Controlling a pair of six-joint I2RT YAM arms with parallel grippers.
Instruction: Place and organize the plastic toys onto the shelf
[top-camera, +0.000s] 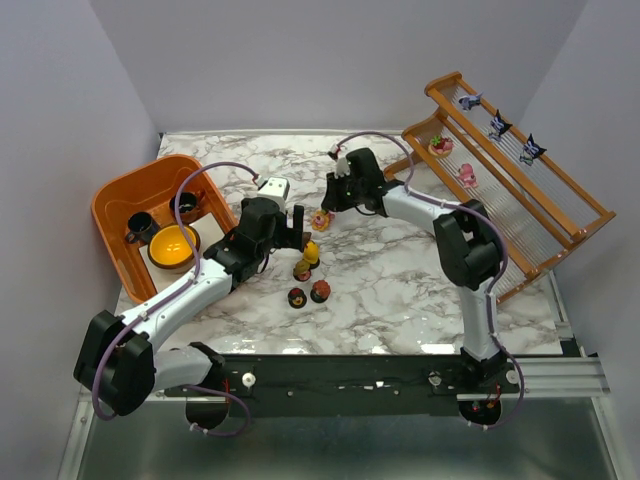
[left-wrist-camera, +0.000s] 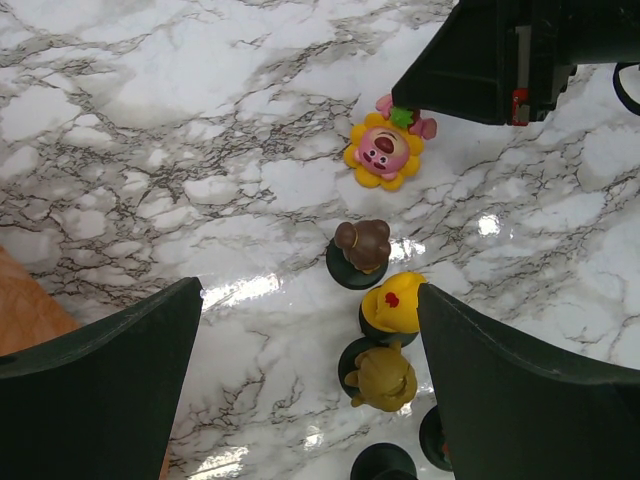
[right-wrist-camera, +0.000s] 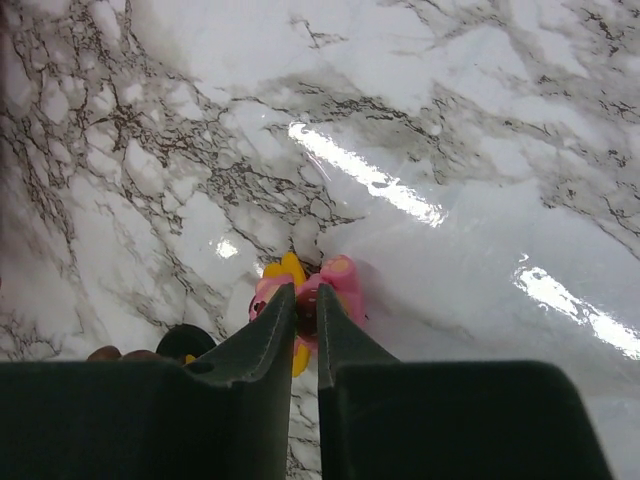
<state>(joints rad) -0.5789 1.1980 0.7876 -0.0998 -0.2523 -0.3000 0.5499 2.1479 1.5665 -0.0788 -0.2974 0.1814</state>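
My right gripper (right-wrist-camera: 305, 295) is shut on a pink and yellow flower-faced toy (right-wrist-camera: 340, 275) that lies on the marble table; the toy also shows in the top view (top-camera: 320, 220) and the left wrist view (left-wrist-camera: 381, 153). My left gripper (left-wrist-camera: 310, 300) is open and empty, well above the table. A brown toy (left-wrist-camera: 362, 245), a yellow toy (left-wrist-camera: 394, 303) and an olive-brown toy (left-wrist-camera: 383, 376) stand by its right finger. Two more small toys (top-camera: 297, 297) (top-camera: 320, 291) stand nearer the front. The slanted wooden shelf (top-camera: 560, 180) at the right holds three purple-black toys (top-camera: 498, 125) and two pink ones (top-camera: 466, 175).
An orange tub (top-camera: 110, 215) at the left holds two dark cups (top-camera: 138, 225) and a yellow bowl (top-camera: 173, 247). The two grippers are close together at the table's middle. White walls stand on three sides.
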